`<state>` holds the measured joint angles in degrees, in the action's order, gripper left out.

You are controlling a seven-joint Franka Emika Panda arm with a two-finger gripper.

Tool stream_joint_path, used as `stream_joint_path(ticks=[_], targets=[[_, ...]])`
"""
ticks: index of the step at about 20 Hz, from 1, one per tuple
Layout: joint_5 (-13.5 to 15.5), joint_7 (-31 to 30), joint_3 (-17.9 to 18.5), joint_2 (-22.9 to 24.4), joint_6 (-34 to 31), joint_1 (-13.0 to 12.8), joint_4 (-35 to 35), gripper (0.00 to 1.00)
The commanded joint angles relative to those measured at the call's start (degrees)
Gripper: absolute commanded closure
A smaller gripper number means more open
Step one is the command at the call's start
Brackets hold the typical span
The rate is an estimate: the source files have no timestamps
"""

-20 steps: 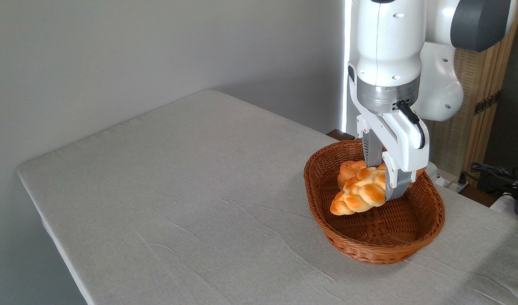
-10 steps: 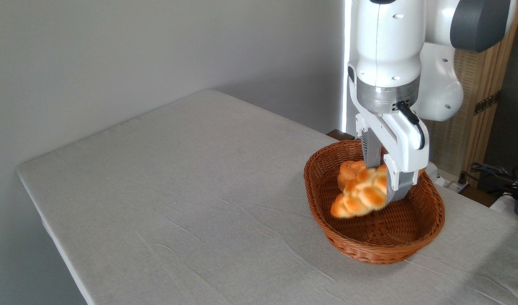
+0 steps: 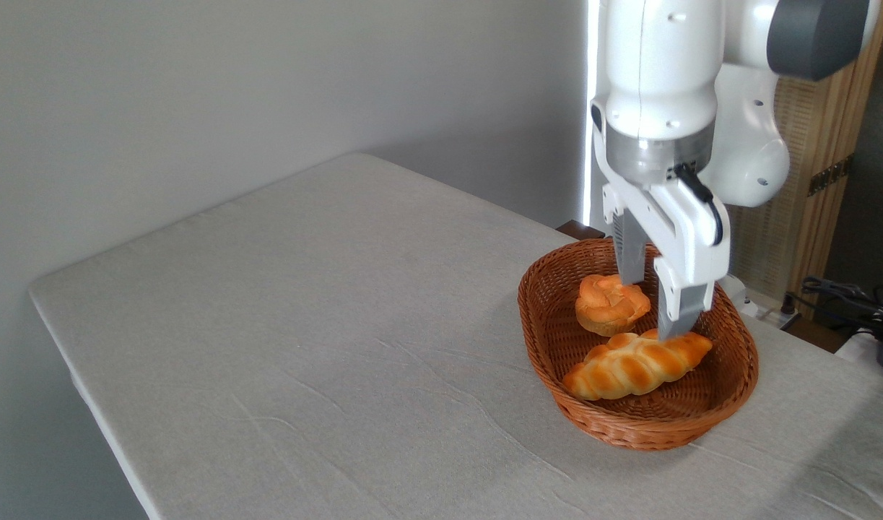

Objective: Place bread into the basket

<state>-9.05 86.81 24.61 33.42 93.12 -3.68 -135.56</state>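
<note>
The bread [image 3: 637,365], a braided golden-orange loaf with pointed ends, lies on the floor of the oval reddish-brown wicker basket [image 3: 557,318] at the right of the table. My gripper [image 3: 650,307] hangs just above the loaf's right end, open, with nothing between its grey fingers [image 3: 678,312]. The bread rests free of the fingers.
A small round knotted bun [image 3: 611,303] sits in the basket behind the loaf, close to the gripper's left finger. The grey cloth-covered table [image 3: 304,325] stretches left and forward. A wooden cabinet [image 3: 809,159] and cables [image 3: 853,296] stand behind at the right.
The gripper opened and let go of the bread, which dropped onto the basket floor. The gripper has risen slightly.
</note>
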Motion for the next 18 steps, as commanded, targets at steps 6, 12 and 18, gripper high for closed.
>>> stream_joint_path(ticks=[6, 12, 18], targets=[[9.31, -25.61, -14.31, -14.24, -8.32, -5.90, 23.84, 0.00], [14.41, -43.20, -21.43, -24.80, -1.56, -5.64, 35.63, 0.00], [13.97, -44.80, -23.29, -29.20, -0.66, -4.76, 40.11, 0.00]])
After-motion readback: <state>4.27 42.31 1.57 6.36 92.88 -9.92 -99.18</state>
